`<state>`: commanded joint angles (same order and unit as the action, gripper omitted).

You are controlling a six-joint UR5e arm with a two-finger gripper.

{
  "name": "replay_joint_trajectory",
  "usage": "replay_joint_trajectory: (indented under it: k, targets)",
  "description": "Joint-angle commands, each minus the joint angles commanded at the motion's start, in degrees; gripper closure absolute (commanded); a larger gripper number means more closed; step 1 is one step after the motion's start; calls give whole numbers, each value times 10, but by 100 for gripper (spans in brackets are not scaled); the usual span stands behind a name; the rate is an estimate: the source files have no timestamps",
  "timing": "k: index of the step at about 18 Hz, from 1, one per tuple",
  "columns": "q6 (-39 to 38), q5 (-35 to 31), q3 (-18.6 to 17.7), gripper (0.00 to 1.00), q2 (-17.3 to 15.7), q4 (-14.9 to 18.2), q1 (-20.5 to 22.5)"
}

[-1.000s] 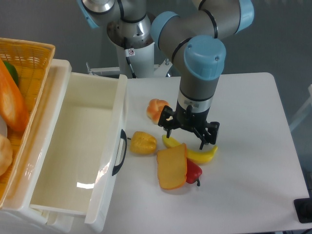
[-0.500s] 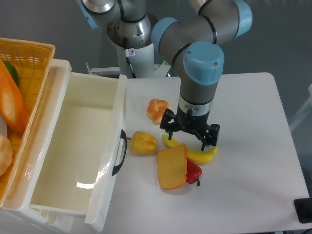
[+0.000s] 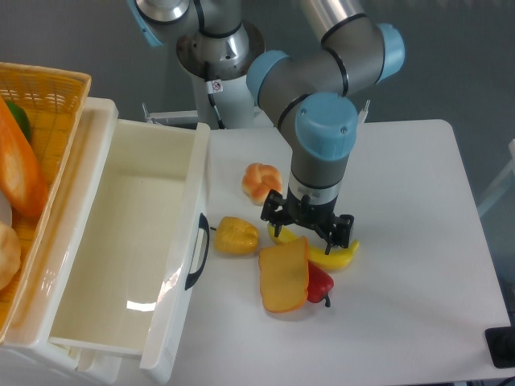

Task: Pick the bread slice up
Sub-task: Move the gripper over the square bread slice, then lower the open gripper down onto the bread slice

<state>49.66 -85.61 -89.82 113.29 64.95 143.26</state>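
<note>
Hanging over the middle of the white table (image 3: 402, 241), the gripper (image 3: 307, 228) points straight down with its two dark fingers spread apart and nothing between them. One fingertip sits low at the left, near the end of the yellow banana (image 3: 330, 253), and the other at the right over the banana's curved body; whether either tip touches the fruit cannot be told from this view.

Just below the fingers lies the bread slice (image 3: 284, 277), flat on its back, pale yellow-orange face up with a darker orange crust rim. Its squarer end points up toward the gripper and its rounded end toward the table's near edge. The slice's upper edge is right beside the banana, and its right side overlaps a red pepper (image 3: 320, 284) that peeks out from under it, dark stem showing at the lower right.

Left of the slice rests a yellow pepper (image 3: 236, 236), close to the black handle of the open white drawer (image 3: 121, 241) that fills the left side of the table. Behind the peppers, near the arm's wrist, sits a knotted orange bread roll (image 3: 259, 180), apart from the slice.

At the far left stands a yellow woven basket (image 3: 48, 84) holding an orange item, something green and a pale round piece, all only partly in view
</note>
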Motion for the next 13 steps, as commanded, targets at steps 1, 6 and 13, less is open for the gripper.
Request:
replay_joint_trajectory:
  k: [1,6,13]
  targets:
    - [0,0,-3,0,3,-1,-1]
    - [-17,2,20,0,37,-3,-2]
    - [-25,41,69,0,82,-4,-7]
